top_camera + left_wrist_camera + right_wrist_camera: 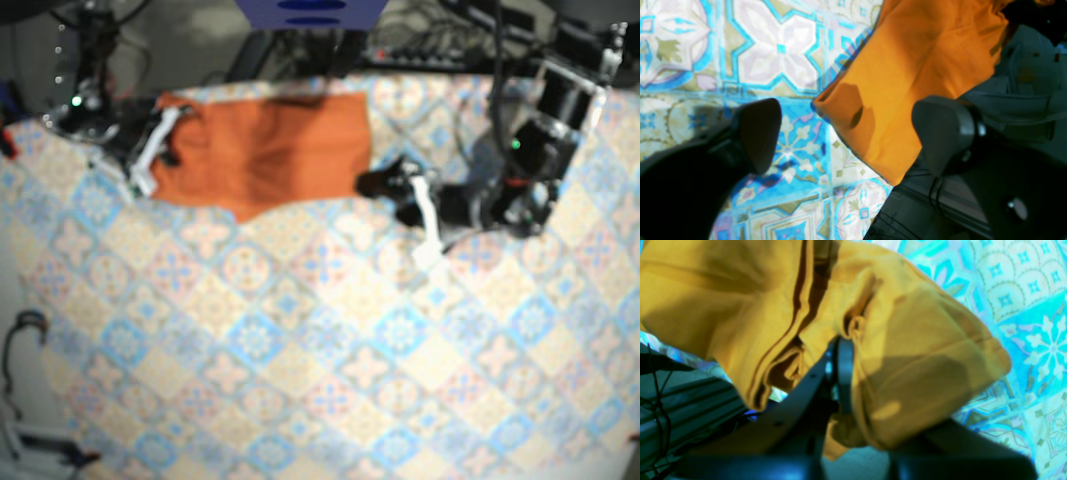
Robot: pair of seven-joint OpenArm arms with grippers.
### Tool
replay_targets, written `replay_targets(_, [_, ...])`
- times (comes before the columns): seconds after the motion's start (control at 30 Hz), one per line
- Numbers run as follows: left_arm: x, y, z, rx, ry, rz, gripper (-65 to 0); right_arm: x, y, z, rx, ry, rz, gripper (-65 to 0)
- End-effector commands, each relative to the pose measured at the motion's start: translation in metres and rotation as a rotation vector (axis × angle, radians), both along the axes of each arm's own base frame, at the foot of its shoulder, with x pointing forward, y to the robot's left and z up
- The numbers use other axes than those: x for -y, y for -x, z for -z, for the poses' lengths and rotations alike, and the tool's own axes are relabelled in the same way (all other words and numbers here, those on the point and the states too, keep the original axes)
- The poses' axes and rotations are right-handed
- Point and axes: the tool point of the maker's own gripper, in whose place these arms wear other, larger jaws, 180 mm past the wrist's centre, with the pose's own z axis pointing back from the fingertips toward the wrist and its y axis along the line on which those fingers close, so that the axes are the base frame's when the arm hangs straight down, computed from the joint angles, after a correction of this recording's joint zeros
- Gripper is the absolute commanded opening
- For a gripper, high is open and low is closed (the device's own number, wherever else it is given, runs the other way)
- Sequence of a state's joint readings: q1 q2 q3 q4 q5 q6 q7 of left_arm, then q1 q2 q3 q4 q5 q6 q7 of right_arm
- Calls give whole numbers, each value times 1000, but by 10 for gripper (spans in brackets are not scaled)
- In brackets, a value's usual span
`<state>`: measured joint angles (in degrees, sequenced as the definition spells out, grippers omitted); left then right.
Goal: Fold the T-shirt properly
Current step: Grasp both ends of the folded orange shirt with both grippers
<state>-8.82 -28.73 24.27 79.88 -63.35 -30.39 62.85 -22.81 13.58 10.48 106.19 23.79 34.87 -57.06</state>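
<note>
Mostly flat, orange T-shirt [270, 150], bunched where right claw [873, 396] grips its edge, left claw [846, 133] open beside it.

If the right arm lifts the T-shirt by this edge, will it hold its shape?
Probably not: the T-shirt bunches and sags in folds around the right gripper, so it looks floppy. Likely light too, thin enough that a shadow shows through.

Left gripper [846, 133]: two matte black fingers [756, 133], rounded wedge tips, thin black cables [935, 191] beneath. Right gripper [867, 373]: dark fingers, one grey-rimmed, small screws [777, 423] dotting its side. From above, the left arm [530, 190] and right arm [95, 120] are black, with white brackets [425, 225] near the grippers and green lights [515, 143] glowing.
</note>
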Motion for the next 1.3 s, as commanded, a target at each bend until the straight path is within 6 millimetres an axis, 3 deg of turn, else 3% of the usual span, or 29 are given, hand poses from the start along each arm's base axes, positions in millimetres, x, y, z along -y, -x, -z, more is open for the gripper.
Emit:
replay_targets(0.0, [-1,-9,-11,37,12,5,0,-1,-8,-9,40,-5,-8,-636])
replay_targets(0.2, [9,17,12,-3,-59,100,0,-9,-8,-10,46,-28,0,-636])
replay_targets(0.27, [22,25,19,0,-84,162,-8,-11,-8,-9,46,-35,3,-636])
replay_targets(0.4, [36,35,26,3,-103,221,-177,-11,-8,-9,46,-35,3,-636])
replay_targets(0.53, [44,35,24,5,-89,227,-441,-11,-8,-9,45,-32,3,-636])
replay_targets(0.67, [43,35,24,6,-90,225,-641,-11,-8,-9,45,-32,3,-636])
replay_targets(0.83, [34,37,24,-4,-116,236,-650,-10,-8,-8,42,-32,4,-635])
replay_targets(1.1, [41,36,-1,85,-107,293,-625,-10,-15,-11,55,-30,4,-635])
replay_targets(1.27, [39,34,0,86,-114,290,-509,-10,-15,-11,55,-31,5,-634])
